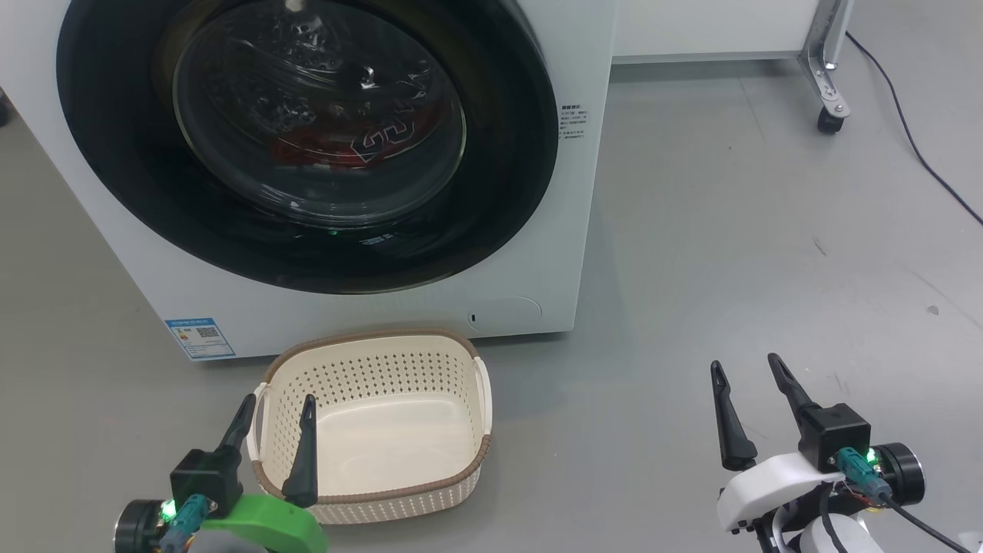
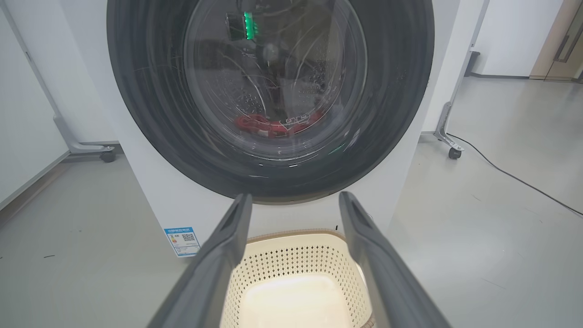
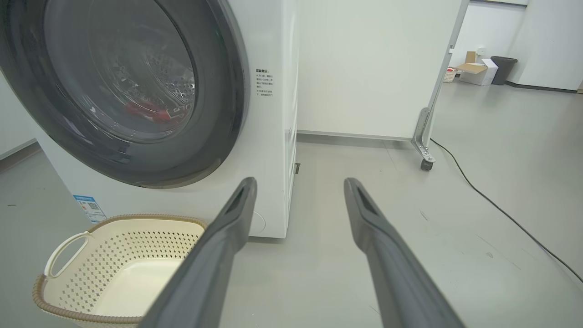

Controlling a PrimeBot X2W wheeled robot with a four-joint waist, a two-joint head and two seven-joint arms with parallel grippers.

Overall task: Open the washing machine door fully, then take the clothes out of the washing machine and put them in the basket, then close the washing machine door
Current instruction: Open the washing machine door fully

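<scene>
Head view is showing me the washing machine door point(image 1: 115, 153) sitting shut at eleven o'clock, a broad glossy black ring around a bulging clear glass bowl, set in the flat white front of the washing machine point(image 1: 537, 230). Through that glass the clothes point(image 1: 338, 146) are lying low in the perforated steel drum, a limp red heap with black, white-edged lettering. The basket point(image 1: 453, 468) is standing on the grey floor point(image 1: 691, 269) at six o'clock from the door, just beside the machine's base: cream plastic, rounded, pierced with small holes, with a brown woven-look rim. My left gripper point(image 1: 278, 399) is hovering at seven o'clock over the basket's near left corner, its jaws spread wide and gripping nothing. My right gripper point(image 1: 744, 361) is waiting at four o'clock over bare floor, well apart from everything, equally spread and unladen. I am judging that nothing of the task is done yet. I am worrying about that slick door face, since I cannot make out a handle and my narrow dark fingers could be sliding off it. The light basket could be skidding away if my left fingers are clipping its rim, and loose fabric could be slumping past such a small basket onto the floor.
</scene>
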